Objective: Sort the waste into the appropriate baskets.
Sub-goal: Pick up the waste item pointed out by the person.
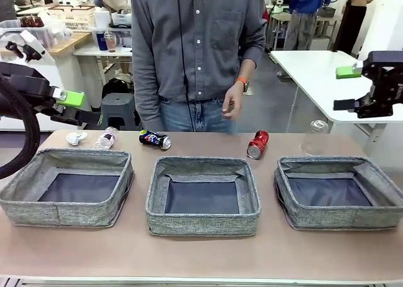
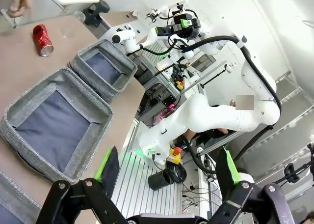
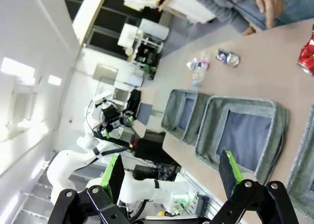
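Note:
Three grey baskets stand in a row: left (image 1: 60, 211), middle (image 1: 201, 223) and right (image 1: 343, 216), all with bare floors. Behind them on the table lie a white paper ball (image 1: 77, 138), a clear bottle (image 1: 106, 138), a dark can (image 1: 155, 139), a red can (image 1: 257, 144) and a second clear bottle (image 1: 313, 139). My left gripper (image 1: 72, 107) hangs open, high above the table's left end. Raised at the far right, my right gripper (image 1: 345, 87) is open too. Both wrist views show open jaws (image 2: 168, 166) (image 3: 171, 171) with nothing between them.
A person in a grey shirt stands at the far side, one hand (image 1: 234, 104) hanging above the table near the red can. A white table (image 1: 315, 73) stands behind on the right. Bare tabletop runs in front of the baskets.

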Motion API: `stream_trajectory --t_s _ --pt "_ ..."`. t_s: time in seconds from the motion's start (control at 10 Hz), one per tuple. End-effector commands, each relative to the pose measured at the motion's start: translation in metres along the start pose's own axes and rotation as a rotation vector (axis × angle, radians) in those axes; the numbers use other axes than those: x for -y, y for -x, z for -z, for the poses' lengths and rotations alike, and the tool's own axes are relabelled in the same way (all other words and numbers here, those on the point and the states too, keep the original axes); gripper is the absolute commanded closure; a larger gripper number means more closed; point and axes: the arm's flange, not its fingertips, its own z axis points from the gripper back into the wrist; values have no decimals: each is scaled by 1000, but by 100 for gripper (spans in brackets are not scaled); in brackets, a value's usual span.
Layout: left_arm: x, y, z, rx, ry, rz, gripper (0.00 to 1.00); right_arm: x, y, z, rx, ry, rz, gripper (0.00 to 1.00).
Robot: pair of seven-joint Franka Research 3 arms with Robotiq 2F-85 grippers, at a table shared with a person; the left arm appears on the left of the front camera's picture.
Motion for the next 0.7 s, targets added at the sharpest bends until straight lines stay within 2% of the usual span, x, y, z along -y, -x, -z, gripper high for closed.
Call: stream_trajectory --t_s 0.0,0.6 --pt "-1 0 2 20 19 25 0 -2 -5 3 13 -23 -5 0" --pt "-1 0 2 20 19 25 0 -2 -5 3 13 -23 -5 0"
